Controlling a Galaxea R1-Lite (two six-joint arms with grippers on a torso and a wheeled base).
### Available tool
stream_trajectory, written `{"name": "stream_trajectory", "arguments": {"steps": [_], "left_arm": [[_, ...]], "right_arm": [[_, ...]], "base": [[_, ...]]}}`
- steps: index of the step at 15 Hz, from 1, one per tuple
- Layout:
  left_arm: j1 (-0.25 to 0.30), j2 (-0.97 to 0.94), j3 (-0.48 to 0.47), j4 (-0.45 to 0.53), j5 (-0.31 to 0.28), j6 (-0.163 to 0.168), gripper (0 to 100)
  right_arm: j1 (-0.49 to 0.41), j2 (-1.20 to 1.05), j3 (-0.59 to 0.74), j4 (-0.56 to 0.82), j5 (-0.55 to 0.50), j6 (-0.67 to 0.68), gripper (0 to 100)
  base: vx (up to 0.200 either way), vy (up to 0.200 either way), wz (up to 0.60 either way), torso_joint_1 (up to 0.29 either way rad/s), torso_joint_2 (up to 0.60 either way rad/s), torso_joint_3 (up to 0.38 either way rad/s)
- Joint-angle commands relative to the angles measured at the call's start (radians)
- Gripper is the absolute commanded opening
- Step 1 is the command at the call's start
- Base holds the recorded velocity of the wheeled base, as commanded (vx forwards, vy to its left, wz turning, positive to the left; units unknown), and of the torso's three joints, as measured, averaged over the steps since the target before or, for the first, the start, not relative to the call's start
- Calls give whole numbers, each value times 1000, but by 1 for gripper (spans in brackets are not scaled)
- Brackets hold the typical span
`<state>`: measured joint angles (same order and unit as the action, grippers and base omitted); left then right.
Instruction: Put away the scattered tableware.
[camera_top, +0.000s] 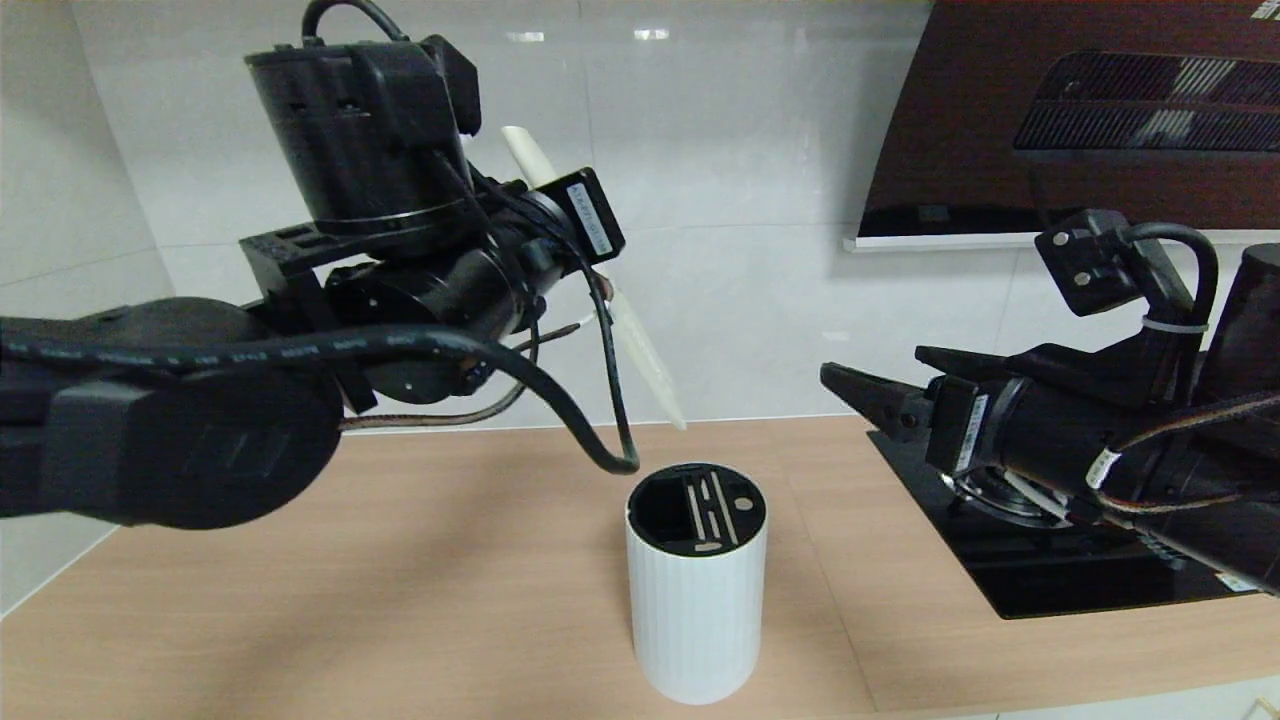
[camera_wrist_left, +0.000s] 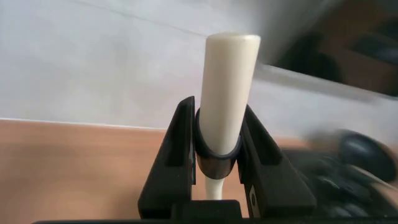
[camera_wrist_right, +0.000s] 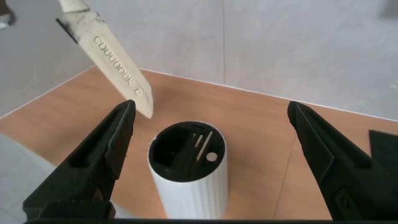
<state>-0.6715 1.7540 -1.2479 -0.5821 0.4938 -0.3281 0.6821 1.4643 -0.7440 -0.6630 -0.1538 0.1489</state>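
Near the counter's (camera_top: 400, 560) front edge, about midway along it, a white ribbed holder (camera_top: 697, 600) stands upright. Its black top insert has one large square opening and several narrow slots. Just to the holder's right, a black cooktop (camera_top: 1050, 585) is set into the counter's right end, and a dark hood (camera_top: 1080, 120) hangs on the wall above it.

Above the holder, the left gripper (camera_wrist_left: 217, 107) holds a cream knife (camera_top: 645, 365) in the air. Its fingers (camera_wrist_left: 180, 143) pinch the round handle from both sides. The knife is tilted, handle end up and toward the left, blade pointing down toward the holder. The blade tip hangs over the holder's back rim, close to it but not touching, and no part of the knife is inside an opening.

Over the cooktop's near-left corner, the right gripper (camera_top: 872, 365) sits well off the counter, aimed at the holder. Its fingers are spread wide with nothing between them, and in its wrist view they frame the holder on either side without touching it.
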Motion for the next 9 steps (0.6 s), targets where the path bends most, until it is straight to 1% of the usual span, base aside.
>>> {"name": "stream_trajectory", "arguments": {"steps": [1,2,3,4,5,6,8,9], "left_arm": [[-19,41,58,-62,5,67,0],[-26,50,82,-102,6,100,0],[-42,64,110,-139,6,115,0],[-54,79,128,-160,11,141,0],[-65,91,131,-163,32,153,0],[-77,108,130,-163,75,161,0],[-85,139,125,-165,132,164,0],[-85,145,122,-165,143,164,0]], "right_arm": [[0,15,2,-1,0,0,100],[0,15,2,-1,-1,0,100],[0,13,2,-1,0,0,100],[0,15,2,-1,0,0,100],[0,15,2,-1,0,0,100],[0,16,2,-1,0,0,100],[0,16,5,-1,0,0,100],[0,15,5,-1,0,0,100]], "base": [[0,0,0,0,0,0],[0,0,0,0,0,0],[0,0,0,0,0,0],[0,0,0,0,0,0],[0,0,0,0,0,0],[0,0,0,0,0,0],[0,0,0,0,0,0],[0,0,0,0,0,0]]}}
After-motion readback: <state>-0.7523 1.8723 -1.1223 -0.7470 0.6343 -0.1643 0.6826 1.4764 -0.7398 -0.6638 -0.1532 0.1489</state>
